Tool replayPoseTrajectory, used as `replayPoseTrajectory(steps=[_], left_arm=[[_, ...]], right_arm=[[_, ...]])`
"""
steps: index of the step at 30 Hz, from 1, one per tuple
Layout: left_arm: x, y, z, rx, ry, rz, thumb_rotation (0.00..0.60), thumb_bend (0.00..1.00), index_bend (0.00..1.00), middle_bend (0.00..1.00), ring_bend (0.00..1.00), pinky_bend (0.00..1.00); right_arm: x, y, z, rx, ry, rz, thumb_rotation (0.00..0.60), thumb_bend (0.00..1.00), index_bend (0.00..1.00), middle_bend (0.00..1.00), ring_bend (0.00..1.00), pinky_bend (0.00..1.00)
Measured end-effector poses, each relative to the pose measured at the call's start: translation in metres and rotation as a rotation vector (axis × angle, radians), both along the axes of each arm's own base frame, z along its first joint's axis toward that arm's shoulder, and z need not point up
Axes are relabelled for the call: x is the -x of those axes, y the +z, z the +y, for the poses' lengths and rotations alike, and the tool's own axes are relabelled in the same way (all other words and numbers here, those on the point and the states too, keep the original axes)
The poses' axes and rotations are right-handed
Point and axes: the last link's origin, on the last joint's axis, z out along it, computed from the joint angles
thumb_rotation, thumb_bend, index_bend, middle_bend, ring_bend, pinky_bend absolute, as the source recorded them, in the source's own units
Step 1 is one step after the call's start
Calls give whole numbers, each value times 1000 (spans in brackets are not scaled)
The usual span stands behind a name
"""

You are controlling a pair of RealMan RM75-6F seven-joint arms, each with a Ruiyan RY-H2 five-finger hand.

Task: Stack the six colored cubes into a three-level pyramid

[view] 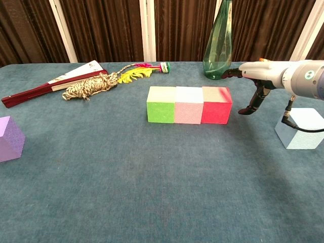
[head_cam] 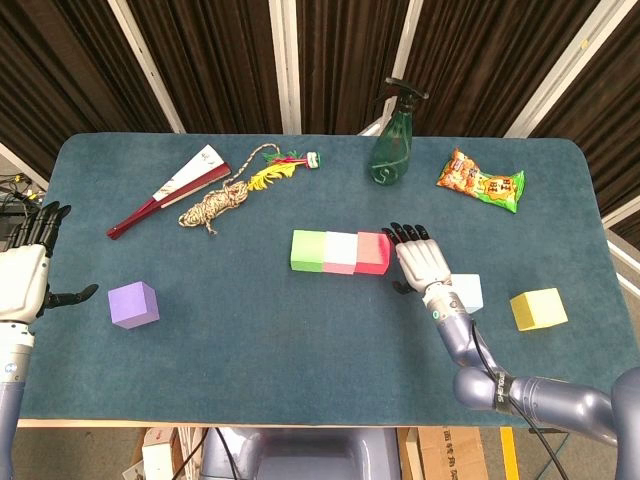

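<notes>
Far left, off the surface (head_cam: 300,310) edge: left hand (head_cam: 25,275), fingers spread, holding nothing. Just to its right: purple cube (head_cam: 133,304). Mid-surface, a touching row: green cube (head_cam: 307,250), pink cube (head_cam: 340,252), red cube (head_cam: 372,252). Raised just right of the red cube: right hand (head_cam: 420,262), fingers extended and apart, empty; contact with the cube unclear. Beside its wrist: light blue cube (head_cam: 464,293). Farther right: yellow cube (head_cam: 537,309).
</notes>
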Motion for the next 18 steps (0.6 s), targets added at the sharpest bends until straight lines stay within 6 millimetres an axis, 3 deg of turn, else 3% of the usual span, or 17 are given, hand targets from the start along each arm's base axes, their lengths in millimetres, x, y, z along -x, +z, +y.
replayPoseTrajectory(steps=[10, 18], left_arm=[[3, -1, 2, 5, 12, 4, 600, 132, 0, 0, 8, 76], [4, -2, 2, 5, 19, 6, 600, 131, 0, 0, 8, 76]], right_arm=[[-9, -5, -15, -36, -21, -19, 600, 303, 0, 46, 1, 0], [-12, -9, -26, -79, -50, -18, 600, 303, 0, 134, 21, 0]])
